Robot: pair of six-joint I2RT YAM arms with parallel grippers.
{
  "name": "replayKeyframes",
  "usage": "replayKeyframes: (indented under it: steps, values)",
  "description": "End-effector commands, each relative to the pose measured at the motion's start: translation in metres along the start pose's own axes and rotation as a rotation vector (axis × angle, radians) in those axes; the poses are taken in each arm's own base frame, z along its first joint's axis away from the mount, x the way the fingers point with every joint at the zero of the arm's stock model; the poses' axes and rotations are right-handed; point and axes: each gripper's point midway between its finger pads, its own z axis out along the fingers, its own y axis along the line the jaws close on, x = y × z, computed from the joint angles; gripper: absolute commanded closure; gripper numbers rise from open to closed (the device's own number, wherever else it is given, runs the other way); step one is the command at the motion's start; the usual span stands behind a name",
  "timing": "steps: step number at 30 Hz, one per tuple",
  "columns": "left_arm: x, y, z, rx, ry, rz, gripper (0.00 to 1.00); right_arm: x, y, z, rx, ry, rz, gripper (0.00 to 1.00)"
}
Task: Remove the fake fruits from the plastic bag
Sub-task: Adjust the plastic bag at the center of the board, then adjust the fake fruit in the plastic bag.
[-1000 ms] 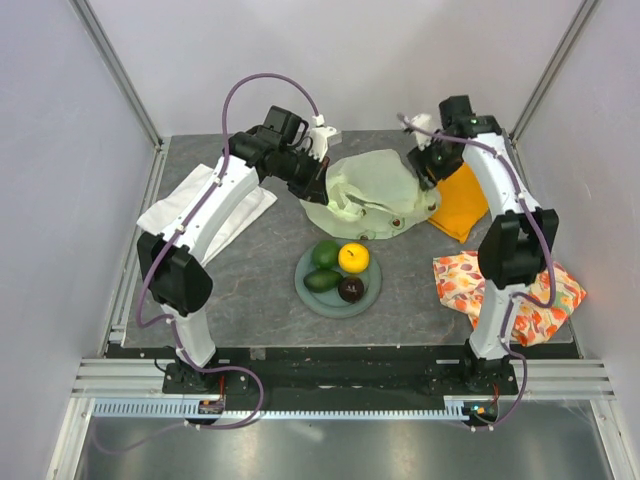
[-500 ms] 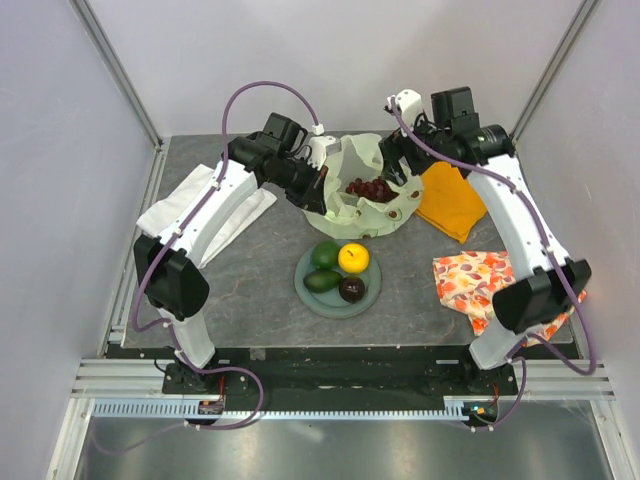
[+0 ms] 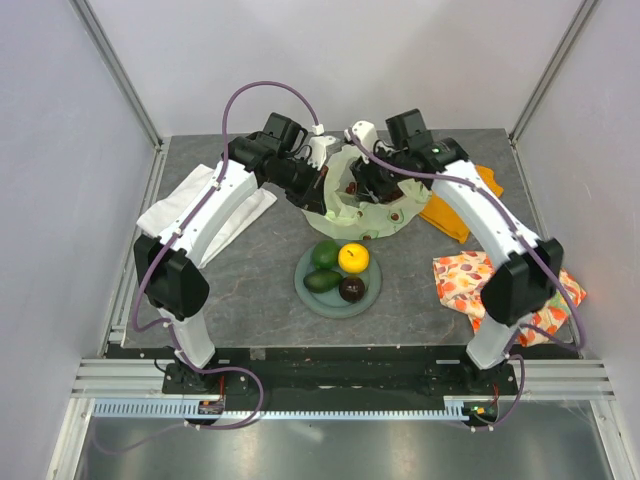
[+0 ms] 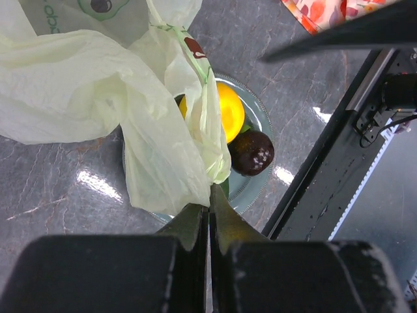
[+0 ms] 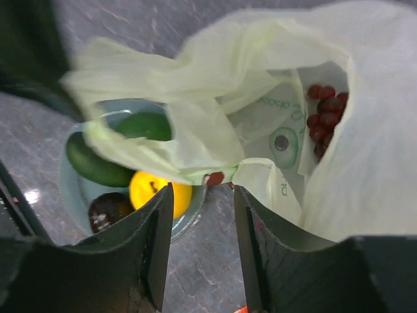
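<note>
Four of the five fake fruits are out of the bag: on the plate (image 3: 374,290) at the middle of the table we see two green ones (image 3: 325,253), (image 3: 322,280), the yellow-orange citrus (image 3: 353,258) and the dark maroon one (image 3: 351,289). Only the grape bunch (image 5: 326,117) is left, lying deep inside the plastic bag (image 3: 395,205), so we judge the task nearly done, with one pick remaining

The bag sits at 12 o'clock from the plate and close to it. Its long axis appears to run roughly from 9 to 3 o'clock across the table. Its mouth is lifted at the 9 o'clock end, so it opens upward and toward that side. In the right wrist view the bunch lies lengthwise from about 12 to 6 o'clock

The left gripper (image 4: 208,195) has its fingers pressed together on a fold of the bag's rim, holding the mouth up. The right gripper (image 5: 202,208) hangs over the opening with its fingers spread and nothing clamped between them, and the grapes sit off toward 2 o'clock from them in its own view
</note>
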Motion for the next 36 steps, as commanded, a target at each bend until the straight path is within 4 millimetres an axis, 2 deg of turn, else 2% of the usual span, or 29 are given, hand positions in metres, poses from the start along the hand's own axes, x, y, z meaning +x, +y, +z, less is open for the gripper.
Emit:
replayKeyframes:
  steps: [1,2,4,5,6,7,8,9,12,14,15,17,23,25,27,29,30,32,33,34,35,36]
  values:
    - [-0.019,-0.011,-0.019,-0.01,-0.069,0.082,0.98,0.007,-0.036,0.042,0.061,0.052,0.024,0.52]
    - [-0.02,-0.01,-0.02,-0.012,-0.073,0.085,0.98,0.011,-0.047,0.056,0.078,0.075,0.038,0.53]
    - [-0.019,-0.01,-0.02,-0.013,-0.07,0.088,0.98,0.014,-0.068,0.065,0.152,0.101,0.054,0.54]
    - [-0.02,-0.01,-0.02,-0.012,-0.071,0.091,0.99,0.025,-0.079,0.079,0.171,0.13,0.076,0.53]
    - [-0.018,-0.01,-0.02,-0.013,-0.067,0.091,0.98,0.028,-0.09,0.082,0.196,0.135,0.1,0.53]
    - [-0.017,-0.01,-0.018,-0.011,-0.063,0.088,0.99,0.023,-0.099,0.082,0.209,0.117,0.116,0.52]
    - [-0.016,-0.01,-0.019,-0.012,-0.06,0.088,0.99,0.029,-0.107,0.092,0.214,0.122,0.159,0.51]
    - [-0.014,-0.01,-0.018,-0.006,-0.055,0.088,0.98,0.032,-0.118,0.091,0.231,0.117,0.186,0.49]
    - [-0.008,-0.011,-0.014,0.007,-0.04,0.079,0.98,0.044,-0.142,0.099,0.312,0.143,0.213,0.36]
    - [-0.005,-0.011,-0.012,0.013,-0.031,0.072,0.98,0.063,-0.158,0.105,0.388,0.2,0.204,0.24]
    - [-0.004,-0.01,-0.011,0.014,-0.027,0.066,0.98,0.07,-0.163,0.108,0.411,0.218,0.204,0.19]
    - [-0.003,-0.009,-0.009,0.017,-0.022,0.063,0.98,0.091,-0.171,0.118,0.443,0.274,0.208,0.02]
    - [-0.002,-0.005,-0.001,0.022,-0.007,0.053,0.98,0.138,-0.19,0.144,0.505,0.407,0.17,0.02]
    - [-0.003,-0.003,0.001,0.021,-0.006,0.05,0.98,0.149,-0.195,0.15,0.527,0.436,0.158,0.02]
    - [-0.003,-0.003,0.002,0.019,-0.005,0.05,0.99,0.15,-0.203,0.15,0.564,0.425,0.146,0.02]
    - [-0.003,-0.001,0.003,0.014,-0.001,0.046,0.99,0.134,-0.209,0.148,0.589,0.358,0.119,0.16]
    - [-0.003,0.0,0.004,0.011,0.0,0.046,0.99,0.133,-0.207,0.149,0.576,0.341,0.118,0.32]
    - [-0.003,0.003,0.005,-0.001,0.002,0.043,0.98,0.113,-0.207,0.143,0.56,0.272,0.114,0.5]
    - [-0.004,0.004,0.005,-0.006,-0.001,0.044,0.98,0.105,-0.203,0.142,0.535,0.244,0.112,0.63]
    - [-0.006,0.005,0.006,-0.008,-0.003,0.044,0.99,0.091,-0.201,0.135,0.529,0.211,0.106,0.68]
    - [-0.007,0.006,0.006,-0.015,-0.005,0.044,0.98,0.086,-0.196,0.132,0.51,0.196,0.104,0.74]
    - [-0.011,0.007,0.006,-0.018,-0.014,0.047,0.99,0.071,-0.191,0.124,0.492,0.158,0.1,0.76]
